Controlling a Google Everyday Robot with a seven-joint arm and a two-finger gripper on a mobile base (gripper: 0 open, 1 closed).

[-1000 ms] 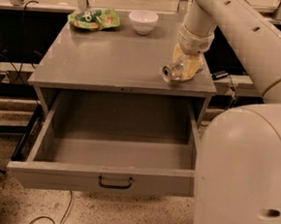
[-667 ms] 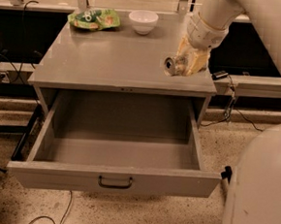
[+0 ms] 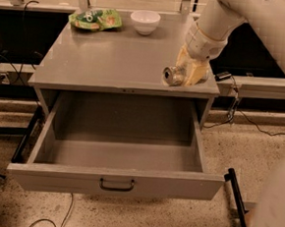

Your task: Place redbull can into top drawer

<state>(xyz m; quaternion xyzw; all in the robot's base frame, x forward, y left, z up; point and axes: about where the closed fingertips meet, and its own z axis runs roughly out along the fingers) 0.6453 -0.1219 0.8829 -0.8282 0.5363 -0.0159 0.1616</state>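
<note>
Near the front right corner of the grey cabinet top, the gripper is clamped around the redbull can. The can lies on its side in the grasp, its shiny round end turned to the left and slightly toward the camera, with the yellowish fingers pressed along its body. Whether the can touches the cabinet top or hangs just above it cannot be told. The white arm comes down to the gripper from the upper right, its wrist angled toward the cabinet's front edge.

Directly below, the top drawer stands pulled out wide, its grey interior open to view. The can is up at the cabinet top, over the drawer's right rear part — not inside the drawer. The drawer's flat front panel faces the camera, with the small dark curved handle at its centre.

At the back of the cabinet top, well apart from the can, a green snack bag lies at the left and a white bowl stands upright to its right — the two are near each other but not touching. Speckled floor shows below the drawer, and a dark cable runs along it at the right.
</note>
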